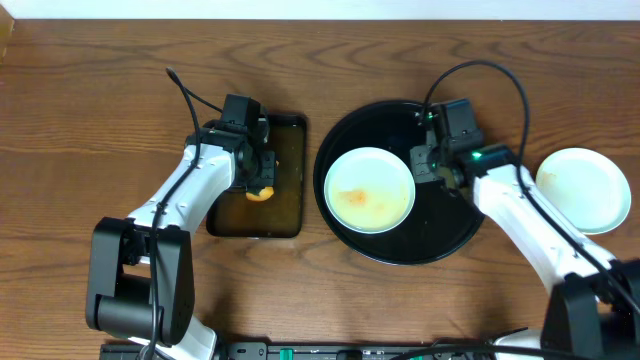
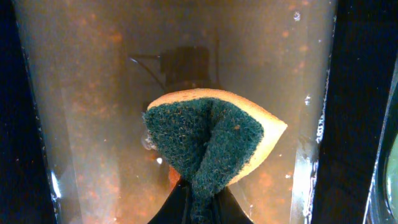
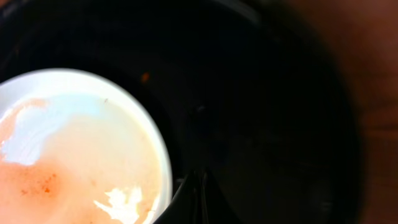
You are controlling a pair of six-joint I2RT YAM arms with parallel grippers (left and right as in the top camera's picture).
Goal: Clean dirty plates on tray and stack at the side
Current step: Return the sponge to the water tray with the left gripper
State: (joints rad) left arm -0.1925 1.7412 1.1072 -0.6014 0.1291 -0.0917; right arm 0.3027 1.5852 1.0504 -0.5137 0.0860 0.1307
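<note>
Honestly, the left gripper [image 2: 198,204], pinched shut on the soggy sponge [image 2: 211,143] mid-frame, might drip brown water [image 2: 93,93] en route to the plate [image 1: 369,190]; jaws on the right gripper [image 3: 196,194], shut.

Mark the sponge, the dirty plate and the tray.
sponge [image 2: 211,140]: left wrist view, green scouring face.
dirty plate [image 1: 370,190]: overhead view, stained centre.
tray [image 1: 400,245]: overhead view, bare floor near its front rim.

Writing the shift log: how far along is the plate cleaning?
Looks done: a clean plate sits on the table right of the tray. In hand: the left end effector pinches the sponge in the pan of brown liquid. Left: the stained plate on the tray needs wiping and stacking.
</note>
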